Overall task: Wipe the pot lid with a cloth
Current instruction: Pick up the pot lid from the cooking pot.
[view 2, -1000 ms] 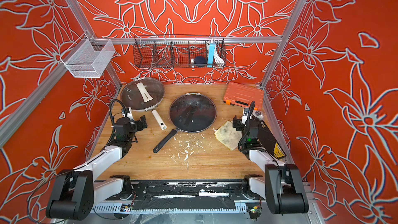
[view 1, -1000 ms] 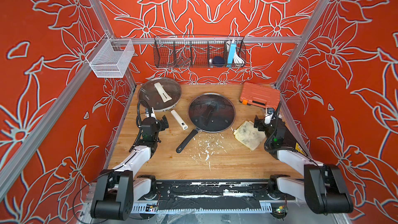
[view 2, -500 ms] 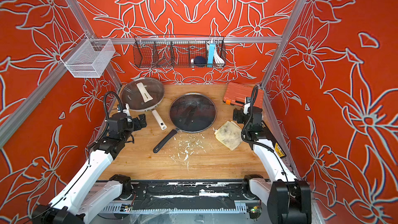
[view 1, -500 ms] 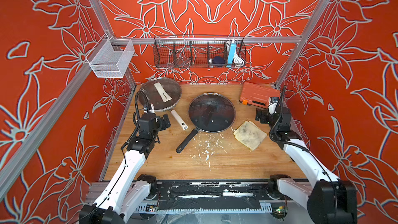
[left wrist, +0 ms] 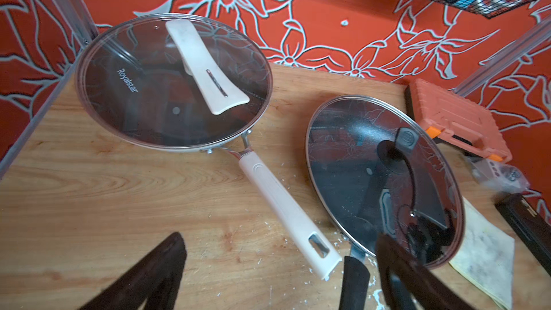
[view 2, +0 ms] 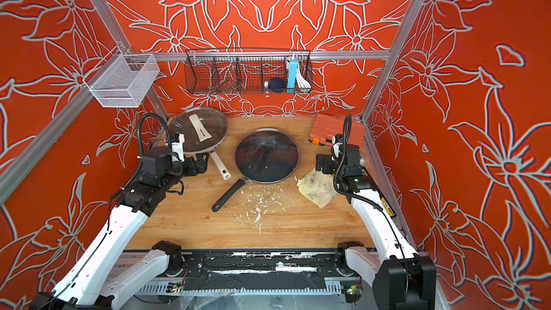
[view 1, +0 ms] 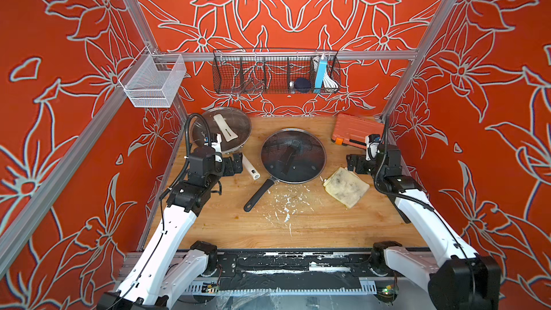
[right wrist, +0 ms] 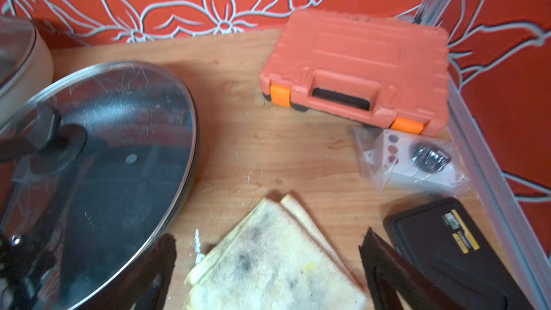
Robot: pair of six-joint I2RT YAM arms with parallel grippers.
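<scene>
Cream cloth lying folded at 4 o'clock of pot lid. Your right fingers hovering spread near it; left fingers spread, empty. You're risking pinching top layer only, cloth unfolding.

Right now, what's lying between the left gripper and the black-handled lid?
The cream pan handle lies between the left gripper and the black-handled lid; both top views show it.

Mock kitchen inside a lab robot cell: aluminium frame, red floral printed walls, wooden tabletop, white-handled pan, black-handled pan, wire basket on far wall.
</scene>
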